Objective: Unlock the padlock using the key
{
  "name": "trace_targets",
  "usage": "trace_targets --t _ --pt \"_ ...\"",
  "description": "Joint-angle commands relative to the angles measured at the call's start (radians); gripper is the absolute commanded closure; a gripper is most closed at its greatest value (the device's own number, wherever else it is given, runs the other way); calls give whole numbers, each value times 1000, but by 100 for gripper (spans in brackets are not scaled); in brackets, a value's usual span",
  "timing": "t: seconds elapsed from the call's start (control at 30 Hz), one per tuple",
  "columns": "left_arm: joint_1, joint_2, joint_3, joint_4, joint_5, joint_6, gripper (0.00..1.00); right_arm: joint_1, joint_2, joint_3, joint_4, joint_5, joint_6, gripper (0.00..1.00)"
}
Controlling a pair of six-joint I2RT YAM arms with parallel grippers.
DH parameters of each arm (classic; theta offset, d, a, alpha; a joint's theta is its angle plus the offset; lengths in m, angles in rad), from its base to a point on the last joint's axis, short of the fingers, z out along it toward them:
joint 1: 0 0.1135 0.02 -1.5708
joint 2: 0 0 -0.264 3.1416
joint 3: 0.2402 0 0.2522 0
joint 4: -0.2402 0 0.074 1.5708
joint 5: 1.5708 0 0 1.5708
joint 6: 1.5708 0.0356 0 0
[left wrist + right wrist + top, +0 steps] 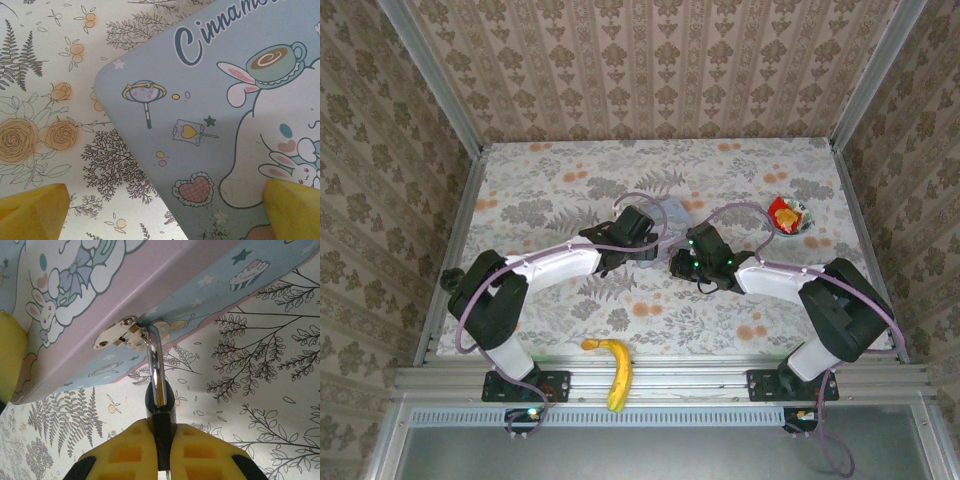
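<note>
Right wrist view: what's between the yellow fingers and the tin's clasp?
The padlock shows there: black body pinched in the right gripper, chrome shackle through the clasp.

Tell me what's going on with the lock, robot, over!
Left jaws open above the tin. Right jaws shut on the padlock. Shackle hooked through the tin's hasp. Banana lying well clear.

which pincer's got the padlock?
The right pincer: it is shut on the black padlock hanging from the tin by its clasp. The left pincer stands wide open over the tin lid, empty.
</note>
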Motion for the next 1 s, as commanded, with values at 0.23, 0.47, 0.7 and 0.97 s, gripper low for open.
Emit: trace_targets --t 0.23,0.47,0.7,0.97 --pt "-7 26 5 -65 -29 5 0 5 -29 -11 52 59 36 100" --pt "-7 27 2 -71 -26 8 0 2 -32 -21 65 93 58 100" --pt "-5 24 -11 -73 -19 4 0 -17 -26 -39 98 119 93 100" --pt "-6 9 -26 -75 -21 3 0 -24 6 -35 125 141 116 100"
